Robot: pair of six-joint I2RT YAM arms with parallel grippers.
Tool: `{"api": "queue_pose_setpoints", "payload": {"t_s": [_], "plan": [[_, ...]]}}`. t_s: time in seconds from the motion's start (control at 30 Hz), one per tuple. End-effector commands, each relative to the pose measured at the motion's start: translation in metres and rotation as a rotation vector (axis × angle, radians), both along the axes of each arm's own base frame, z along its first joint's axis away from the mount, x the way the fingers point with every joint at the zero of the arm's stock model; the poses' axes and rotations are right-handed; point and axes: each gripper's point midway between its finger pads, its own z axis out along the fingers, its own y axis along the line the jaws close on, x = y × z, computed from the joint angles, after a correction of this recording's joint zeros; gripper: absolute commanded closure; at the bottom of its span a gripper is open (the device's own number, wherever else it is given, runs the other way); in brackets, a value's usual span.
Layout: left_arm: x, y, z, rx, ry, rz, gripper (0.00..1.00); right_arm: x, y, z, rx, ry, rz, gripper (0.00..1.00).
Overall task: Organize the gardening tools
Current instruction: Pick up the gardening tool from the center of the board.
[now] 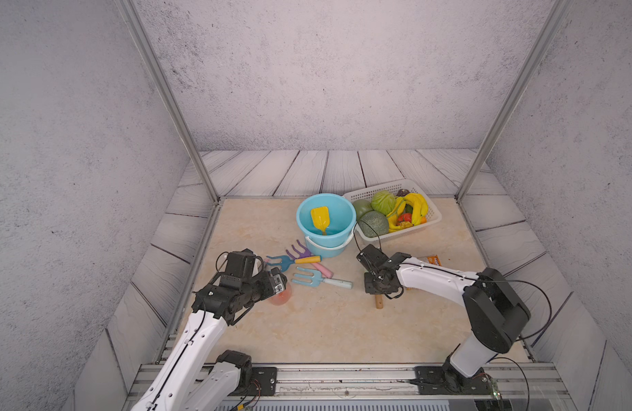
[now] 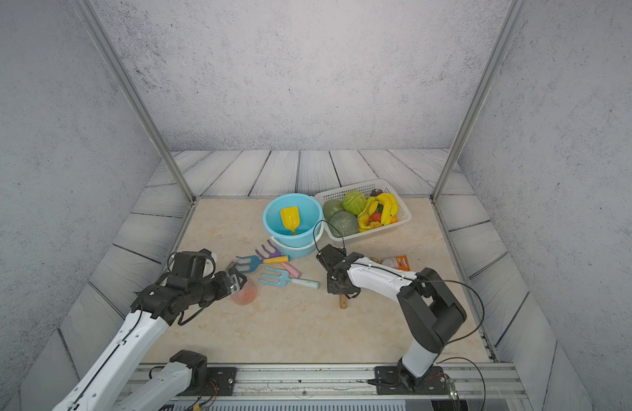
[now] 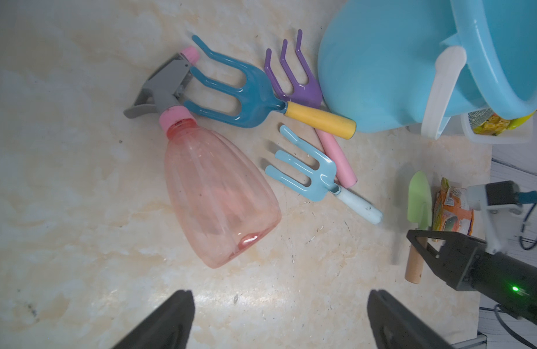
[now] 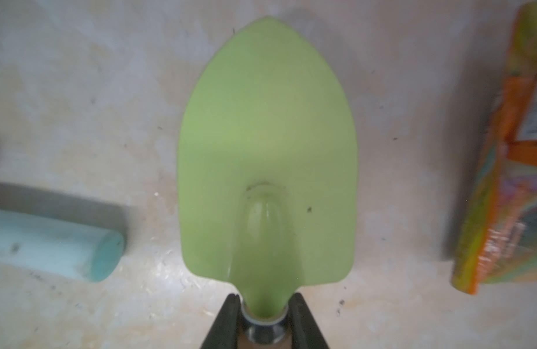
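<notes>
My right gripper (image 4: 265,297) is shut on the neck of the green shovel (image 4: 267,136), just above its wooden handle (image 1: 379,301). The shovel is just off the table. My left gripper (image 3: 282,291) is open and holds nothing, just short of the base of the pink spray bottle (image 3: 218,193), which lies on its side. Beside the bottle lie the teal fork (image 3: 237,90), the purple rake (image 3: 294,78) and the light-blue fork (image 3: 309,175). The yellow trowel (image 1: 319,217) stands inside the blue bucket (image 1: 343,208).
A white basket (image 1: 433,213) of fruit and vegetables sits right of the bucket at the back. An orange packet (image 4: 509,181) lies flat close beside the shovel's blade. The light-blue fork's handle end (image 4: 64,244) is on the blade's other side.
</notes>
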Motion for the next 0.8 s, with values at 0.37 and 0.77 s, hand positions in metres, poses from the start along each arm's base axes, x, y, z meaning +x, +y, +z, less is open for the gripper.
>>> {"api": "queue_pose_setpoints", "payload": {"t_s": [0.37, 0.77], "plan": [[0.003, 0.002, 0.006, 0.019, -0.029, -0.005, 0.04, 0.075, 0.054, 0.226, 0.175, -0.531, 0.24, 0.87], [-0.003, 0.009, 0.012, 0.047, -0.021, 0.011, 0.04, 0.186, 0.159, 0.223, 0.266, -0.573, 0.372, 0.87]]}}
